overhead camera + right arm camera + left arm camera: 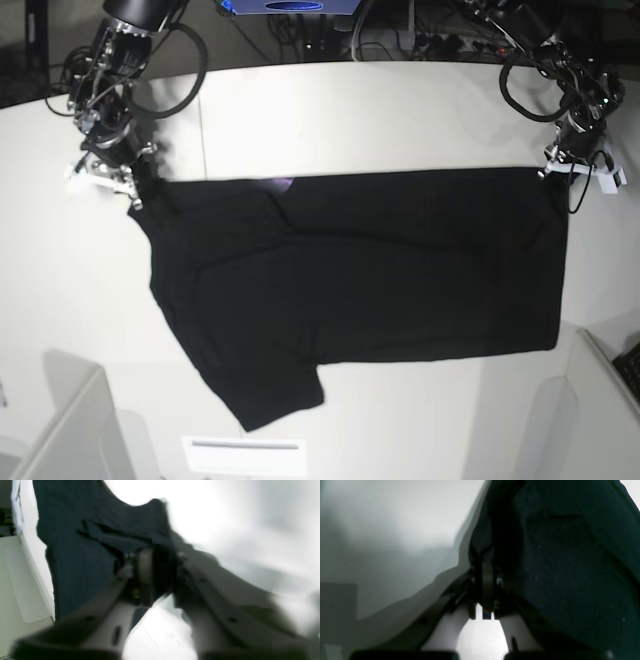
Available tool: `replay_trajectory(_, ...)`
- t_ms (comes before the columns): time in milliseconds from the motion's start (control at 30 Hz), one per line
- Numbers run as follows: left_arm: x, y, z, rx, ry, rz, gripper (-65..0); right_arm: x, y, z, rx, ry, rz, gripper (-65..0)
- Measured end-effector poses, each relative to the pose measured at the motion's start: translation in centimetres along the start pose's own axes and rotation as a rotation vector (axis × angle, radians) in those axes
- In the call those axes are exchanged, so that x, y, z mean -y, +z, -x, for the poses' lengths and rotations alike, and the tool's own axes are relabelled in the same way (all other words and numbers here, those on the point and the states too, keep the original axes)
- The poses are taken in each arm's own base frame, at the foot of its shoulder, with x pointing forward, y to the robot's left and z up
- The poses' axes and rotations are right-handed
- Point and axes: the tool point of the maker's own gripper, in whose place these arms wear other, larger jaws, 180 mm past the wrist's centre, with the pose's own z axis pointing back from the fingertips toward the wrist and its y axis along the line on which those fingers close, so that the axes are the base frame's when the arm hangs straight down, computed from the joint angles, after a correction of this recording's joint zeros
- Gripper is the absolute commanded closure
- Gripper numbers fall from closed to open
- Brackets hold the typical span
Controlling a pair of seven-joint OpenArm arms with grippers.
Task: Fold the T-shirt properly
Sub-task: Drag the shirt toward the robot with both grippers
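Clearly the left gripper pinches a far corner of the T-shirt (380,270), and the right gripper (128,185) is closing on the other. That way, the far edge stays taut above the table (350,110), ready, I judge, for folding over.

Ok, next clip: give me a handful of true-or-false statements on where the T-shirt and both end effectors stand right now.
1. The T-shirt lies folded in half on the white table. True.
2. The T-shirt is already folded into a neat rectangle. False: it is folded in half lengthwise with one sleeve sticking out at the near edge.
3. The left end effector sits at a far corner of the shirt, shut on the cloth. True.
4. The right end effector hovers over the middle of the shirt. False: it is at the shirt's other far corner.
5. The orange-and-purple print faces up in full. False: only a small purple patch shows at the far edge.
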Motion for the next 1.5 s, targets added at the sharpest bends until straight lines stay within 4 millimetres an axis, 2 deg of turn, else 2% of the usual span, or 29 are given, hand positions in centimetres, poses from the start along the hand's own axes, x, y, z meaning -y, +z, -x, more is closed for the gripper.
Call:
replay_trajectory(133, -0.4, 0.3, 0.2, -0.002, 0.002, -0.006, 0.0, 0.1, -0.2, 0.1, -0.006, -0.013, -0.001, 0.0)
replay_trajectory(333, -2.3, 1.8, -0.1, -0.017, -0.04, -0.059, 0.0, 0.1, -0.1, 0.3, -0.007, -0.012, -0.001, 0.0)
replay_trajectory(733, -2.8, 4.9, -0.6, -0.006, -0.158, -0.1, 0.0, 2.0, 3.9, 0.8, 0.005, 0.047, 0.039, 0.0)
replay_trajectory(1067, -4.5, 6.3, 1.4, -0.064, -0.181, -0.136, 0.0, 3.7, 7.5, 1.2, 0.017, 0.105, 0.078, 0.0)
replay_trajectory(1233, -5.2, 7.3, 3.2, -0.118, -0.23, -0.126, 0.0, 5.1, 9.2, 1.8, 0.011, 0.125, 0.114, 0.0)
replay_trajectory(1367, -5.7, 7.7, 3.7, -0.131, -0.243, -0.128, 0.0, 6.3, 10.0, 3.2, -0.01, 0.107, 0.143, 0.0)
replay_trajectory(1500, -6.4, 8.3, 4.1, -0.147, -0.254, -0.139, 0.0, 7.0, 10.6, 3.5, -0.016, 0.108, 0.161, 0.0)
